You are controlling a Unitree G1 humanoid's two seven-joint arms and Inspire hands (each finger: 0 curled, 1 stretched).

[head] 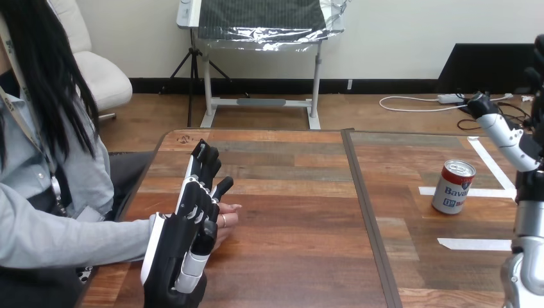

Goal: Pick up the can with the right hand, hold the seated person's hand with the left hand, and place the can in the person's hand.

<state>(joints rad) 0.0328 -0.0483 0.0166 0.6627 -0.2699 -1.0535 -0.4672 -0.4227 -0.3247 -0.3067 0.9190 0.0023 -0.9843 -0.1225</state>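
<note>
I am watching the can standing on the wooden table, well to the right of the dark seam that is running across the tabletop. It is the one container here. Its silver lid with a red rim is facing up toward me, and I cannot tell what is inside. Its long axis is running upright, with the top leaning slightly away from the seam. Nothing is touching it. White tape strips are lying on the same side of the seam, one just beside the can's base.

My right hand is hanging raised at the far right of the seam, beyond the can and apart from it. It is released.

On the other side of the seam, my left hand is raised in front of the person's hand, which is resting on the tabletop and showing past my hand toward the seam. My hand is open and not grasping it.
</note>
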